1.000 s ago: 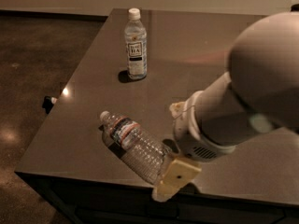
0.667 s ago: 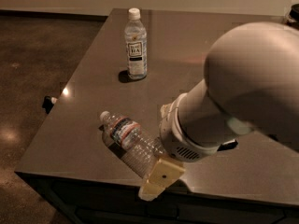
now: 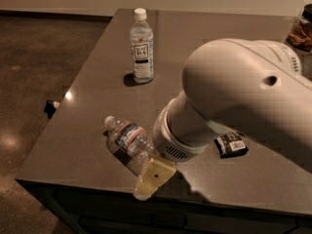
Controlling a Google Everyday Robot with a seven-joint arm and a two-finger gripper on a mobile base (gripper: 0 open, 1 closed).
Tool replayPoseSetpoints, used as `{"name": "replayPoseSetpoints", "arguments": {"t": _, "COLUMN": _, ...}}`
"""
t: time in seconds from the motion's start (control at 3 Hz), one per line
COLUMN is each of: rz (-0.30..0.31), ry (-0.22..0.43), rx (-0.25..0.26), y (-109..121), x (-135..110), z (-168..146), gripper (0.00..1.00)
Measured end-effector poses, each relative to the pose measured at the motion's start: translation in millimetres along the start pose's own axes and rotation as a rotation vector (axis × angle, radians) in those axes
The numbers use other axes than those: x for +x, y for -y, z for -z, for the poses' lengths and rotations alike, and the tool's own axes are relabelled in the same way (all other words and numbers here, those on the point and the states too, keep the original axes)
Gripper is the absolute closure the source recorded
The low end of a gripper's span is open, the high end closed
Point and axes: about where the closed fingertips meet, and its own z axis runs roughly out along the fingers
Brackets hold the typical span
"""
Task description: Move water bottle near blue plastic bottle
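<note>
Beside the gripper (image 3: 152,180), the ribbed water bottle (image 3: 127,138) lies flat.

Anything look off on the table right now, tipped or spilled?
The water bottle lies on its side near the front edge of the table, cap toward the left, unlike the blue plastic bottle standing upright farther back. The gripper sits at the water bottle's base end. No spill shows.

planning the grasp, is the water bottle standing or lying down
Lying down: the water bottle rests on its side on the table, cap pointing left. The gripper sits by its base.
</note>
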Motion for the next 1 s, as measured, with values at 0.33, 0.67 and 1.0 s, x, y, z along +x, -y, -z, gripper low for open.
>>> {"name": "replayPoseSetpoints", "arguments": {"t": 0.33, "rz": -0.017, "ry": -0.028, "rx": -0.011, "y": 10.3, "x": 1.3, "z": -9.9, "gripper": 0.26}}
{"name": "replayPoseSetpoints", "arguments": {"t": 0.67, "rz": -0.019, "ry": -0.033, "rx": -0.011, "y": 16.8, "x": -3.4, "z": -7.3, "gripper": 0.48}}
{"name": "replayPoseSetpoints", "arguments": {"t": 1.0, "rz": -0.009, "ry": -0.027, "rx": -0.019, "y": 28.0, "x": -17.2, "z": 0.1, "gripper": 0.72}}
